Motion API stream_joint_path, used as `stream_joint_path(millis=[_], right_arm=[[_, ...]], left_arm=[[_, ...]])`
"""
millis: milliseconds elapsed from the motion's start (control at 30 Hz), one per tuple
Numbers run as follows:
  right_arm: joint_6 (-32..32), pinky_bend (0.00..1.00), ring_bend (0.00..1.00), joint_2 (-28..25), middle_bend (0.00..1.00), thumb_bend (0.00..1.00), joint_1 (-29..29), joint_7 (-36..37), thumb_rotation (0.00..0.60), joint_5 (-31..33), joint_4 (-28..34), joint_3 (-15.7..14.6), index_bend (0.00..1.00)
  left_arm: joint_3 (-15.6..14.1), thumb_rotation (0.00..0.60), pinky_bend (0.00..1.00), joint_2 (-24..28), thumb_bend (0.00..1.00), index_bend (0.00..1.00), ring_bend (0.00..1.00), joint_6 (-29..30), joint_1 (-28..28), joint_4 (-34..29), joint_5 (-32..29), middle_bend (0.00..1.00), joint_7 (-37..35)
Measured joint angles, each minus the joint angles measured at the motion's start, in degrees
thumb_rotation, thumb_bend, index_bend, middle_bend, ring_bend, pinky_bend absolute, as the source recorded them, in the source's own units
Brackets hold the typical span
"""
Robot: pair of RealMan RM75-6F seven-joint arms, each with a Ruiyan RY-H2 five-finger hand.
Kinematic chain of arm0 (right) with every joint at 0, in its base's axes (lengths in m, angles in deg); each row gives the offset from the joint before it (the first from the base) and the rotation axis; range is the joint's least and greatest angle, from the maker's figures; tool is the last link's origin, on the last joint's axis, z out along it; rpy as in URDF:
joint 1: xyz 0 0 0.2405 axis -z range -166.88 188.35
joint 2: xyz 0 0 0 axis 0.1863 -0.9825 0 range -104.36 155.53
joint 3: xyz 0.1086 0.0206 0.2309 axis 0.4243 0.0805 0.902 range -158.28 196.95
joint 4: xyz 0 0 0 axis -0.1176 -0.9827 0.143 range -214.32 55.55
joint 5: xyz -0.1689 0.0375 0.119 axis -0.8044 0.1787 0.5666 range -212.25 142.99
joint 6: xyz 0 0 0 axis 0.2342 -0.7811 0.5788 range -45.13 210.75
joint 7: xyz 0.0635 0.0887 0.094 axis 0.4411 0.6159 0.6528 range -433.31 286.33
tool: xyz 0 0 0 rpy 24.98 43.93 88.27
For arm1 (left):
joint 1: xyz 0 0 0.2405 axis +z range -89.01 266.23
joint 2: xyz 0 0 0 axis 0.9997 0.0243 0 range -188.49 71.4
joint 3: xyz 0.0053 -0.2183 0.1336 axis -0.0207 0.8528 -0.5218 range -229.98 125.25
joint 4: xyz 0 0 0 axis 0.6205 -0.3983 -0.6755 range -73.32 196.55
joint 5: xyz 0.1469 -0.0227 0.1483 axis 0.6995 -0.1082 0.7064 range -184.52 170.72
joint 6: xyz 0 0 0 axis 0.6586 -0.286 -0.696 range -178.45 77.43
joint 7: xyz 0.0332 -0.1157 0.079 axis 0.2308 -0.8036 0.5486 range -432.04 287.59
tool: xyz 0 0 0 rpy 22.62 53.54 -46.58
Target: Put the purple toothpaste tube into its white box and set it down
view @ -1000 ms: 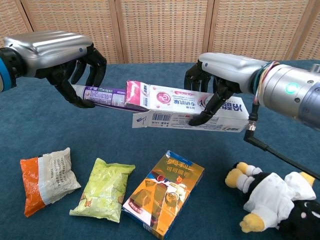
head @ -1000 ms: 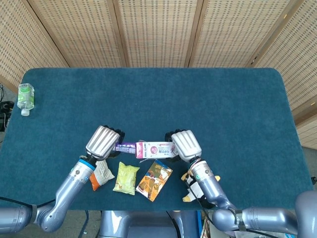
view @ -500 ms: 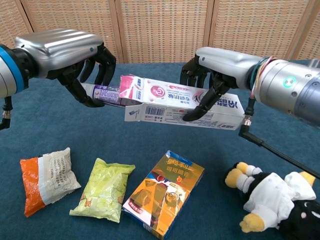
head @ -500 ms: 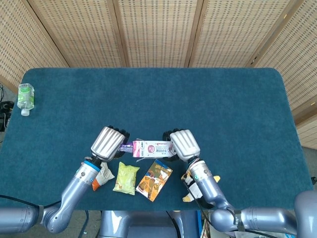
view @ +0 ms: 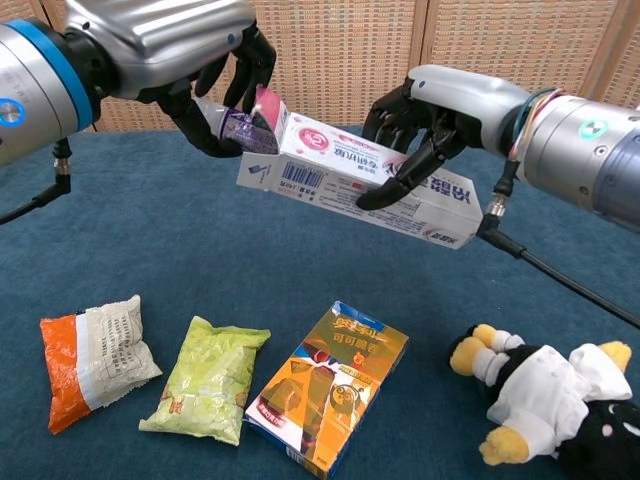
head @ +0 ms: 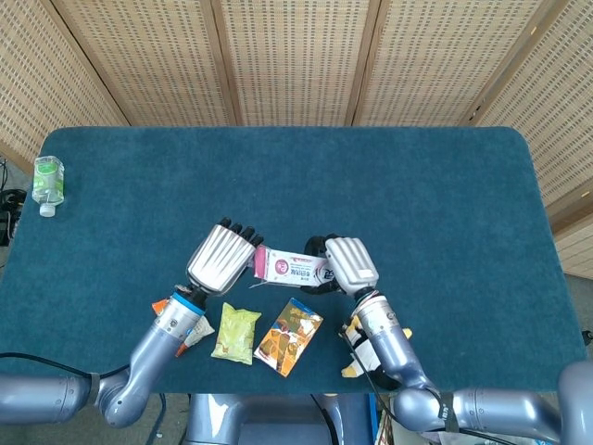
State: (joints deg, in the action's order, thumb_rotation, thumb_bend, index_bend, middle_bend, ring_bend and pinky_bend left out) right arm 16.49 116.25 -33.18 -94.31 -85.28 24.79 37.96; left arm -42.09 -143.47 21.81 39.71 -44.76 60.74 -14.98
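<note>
Purple tube (view: 243, 128) in left hand (view: 190, 45) — white box (view: 365, 178) in right hand (view: 440, 110).

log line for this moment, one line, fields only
phase: inserting | left hand: holds purple toothpaste tube, mostly inside | right hand: holds white box tilted, above table | not yet set down

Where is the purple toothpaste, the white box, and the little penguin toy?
purple toothpaste tube (view: 238, 128), chest view, the end sticking out of the box.
white box (view: 395, 190), chest view, its long printed side.
penguin toy (view: 545, 395), chest view, its white belly.
</note>
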Motion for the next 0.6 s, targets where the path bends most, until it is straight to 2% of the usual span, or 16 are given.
stream_joint_path(millis=[100,233,367,600], right_arm=[[0.0,0.47,0.42,-0.1,0.53,0.04,0.7,3.1,0.600,0.7,0.5,1.2,0.60],[0.0,0.47,0.42,-0.8,0.53,0.04,1.9,6.8,0.600,1.1,0.9,2.4,0.60],[-0.1,0.47,0.42,-1.5,0.53,0.04,2.4,7.9,0.600,0.9,1.0,2.7,0.60],[-0.3,0.47,0.42,-1.5,0.53,0.04,3.1,10.4,0.600,1.9,0.9,3.7,0.60]], left_arm=[[0.2,0.600,0.56,-0.5,0.24,0.81,0.57,0.3,-0.7,0.2,1.0,0.66,1.7],[0.3,0.600,0.50,-1.5,0.24,0.80,0.48,0.6,-1.4,0.4,1.9,0.56,3.8],[0.2,0.600,0.42,-1.9,0.24,0.65,0.35,0.8,-1.5,0.6,2.1,0.40,4.8],[0.0,0.600,0.26,-1.5,0.24,0.42,0.20,1.4,-1.3,0.7,2.5,0.20,6.3]])
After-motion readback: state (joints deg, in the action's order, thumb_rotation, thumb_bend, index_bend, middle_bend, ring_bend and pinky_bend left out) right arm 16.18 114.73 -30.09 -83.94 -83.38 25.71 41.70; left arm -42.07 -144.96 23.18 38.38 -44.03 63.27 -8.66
